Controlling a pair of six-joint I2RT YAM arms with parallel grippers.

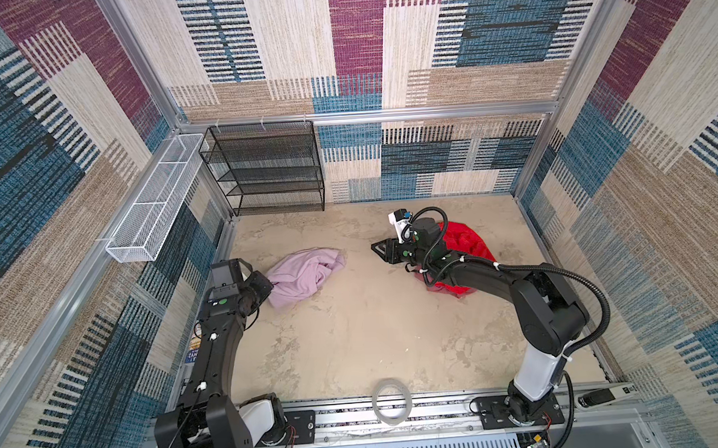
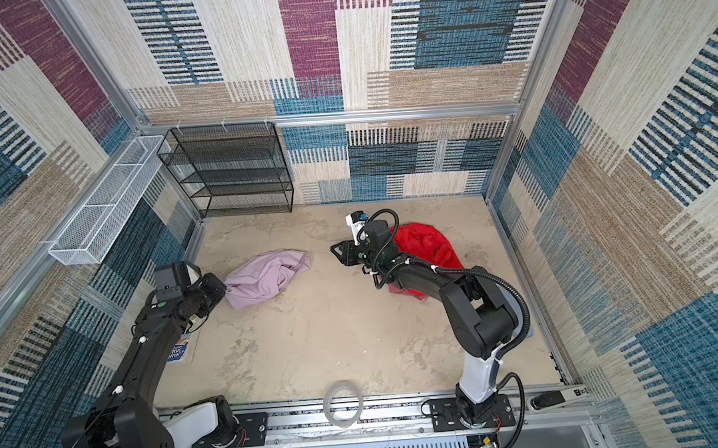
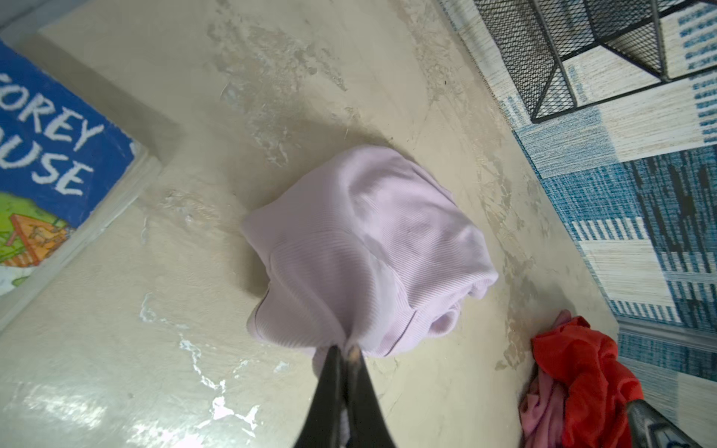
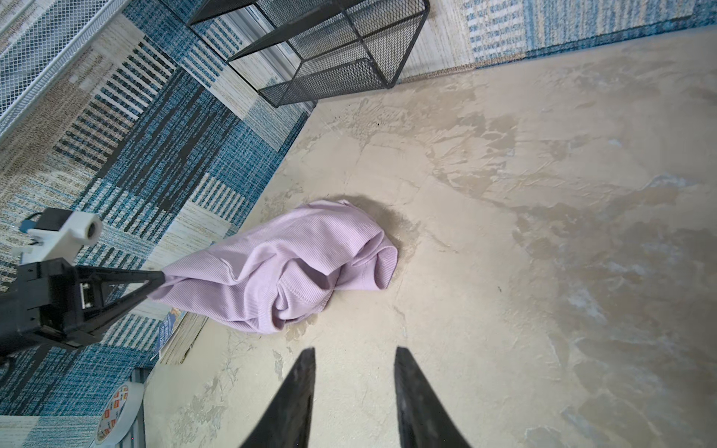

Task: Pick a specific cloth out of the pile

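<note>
Looking across the beige table (image 1: 354, 337) in both top views, I see the pile (image 1: 470, 239), mostly bright red, heaped right of centre under my right arm. The cloth (image 1: 301, 275), pale lilac and crumpled, lies well apart from it, left of centre. My left gripper (image 3: 346, 351) is clamped on an edge of the cloth, with fabric bunched between its closed jaws, while my right gripper (image 4: 355, 351) hangs with its jaws parted and empty, pointing toward the cloth.
</note>
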